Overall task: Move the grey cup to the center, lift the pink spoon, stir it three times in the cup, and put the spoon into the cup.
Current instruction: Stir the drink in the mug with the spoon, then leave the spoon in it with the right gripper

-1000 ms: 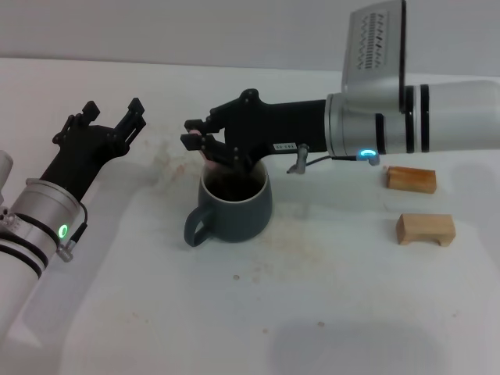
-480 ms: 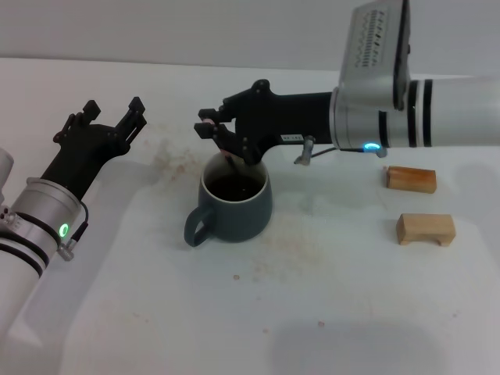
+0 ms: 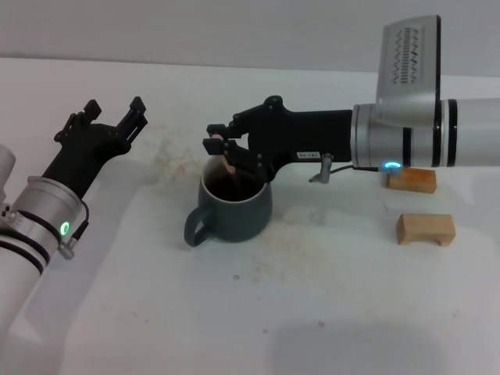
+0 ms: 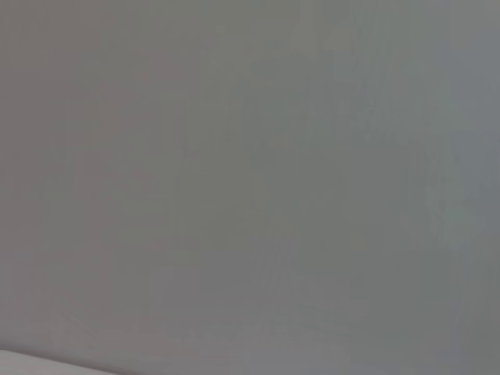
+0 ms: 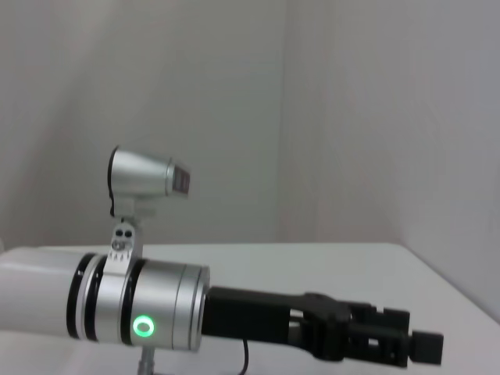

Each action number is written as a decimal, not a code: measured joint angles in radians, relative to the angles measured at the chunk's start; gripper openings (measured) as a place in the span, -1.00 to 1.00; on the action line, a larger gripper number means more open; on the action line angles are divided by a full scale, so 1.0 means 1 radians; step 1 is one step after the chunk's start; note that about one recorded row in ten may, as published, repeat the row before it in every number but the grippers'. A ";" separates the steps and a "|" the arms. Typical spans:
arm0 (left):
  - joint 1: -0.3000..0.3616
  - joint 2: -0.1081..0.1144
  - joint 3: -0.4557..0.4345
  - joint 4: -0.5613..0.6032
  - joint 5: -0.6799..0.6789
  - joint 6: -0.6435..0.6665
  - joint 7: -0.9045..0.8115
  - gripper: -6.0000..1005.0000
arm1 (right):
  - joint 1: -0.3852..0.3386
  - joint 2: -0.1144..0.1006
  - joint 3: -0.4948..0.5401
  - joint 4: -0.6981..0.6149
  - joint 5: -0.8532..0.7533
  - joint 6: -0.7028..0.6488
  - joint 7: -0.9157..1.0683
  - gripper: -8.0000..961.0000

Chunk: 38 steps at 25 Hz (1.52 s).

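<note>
Head view: right gripper [image 3: 224, 153] is clamped on the pink spoon [image 3: 231, 173], which dips into the grey cup [image 3: 233, 205] mid-table. Left gripper [image 3: 109, 117] sits off to the left, fingers spread. Right wrist view: only the left gripper [image 5: 406, 342], spread.

Left wrist view: shows almost nothing but a plain grey wall [image 4: 250, 156], spread across nearly the whole picture. Looks smooth and matte, without marks, objects or texture to catch on. Varies only in soft, broad shading, a little darker in some stretches and a little lighter in others, with no sharp line between them. Gives way in a single corner to a thin pale wedge [image 4: 35, 369], whitish against the grey. Meets the grey there along a gently slanting edge. Too small a sliver to tell what kind of surface lies there.
</note>
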 joint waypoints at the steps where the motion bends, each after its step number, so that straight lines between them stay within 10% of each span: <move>1: -0.001 0.000 0.000 0.000 0.000 0.000 0.000 0.65 | 0.005 0.000 -0.003 0.001 0.010 0.000 0.000 -0.69; 38: 0.005 0.002 -0.011 0.013 -0.028 0.004 0.004 0.65 | 0.015 0.005 0.000 0.030 0.110 0.141 -0.010 -0.45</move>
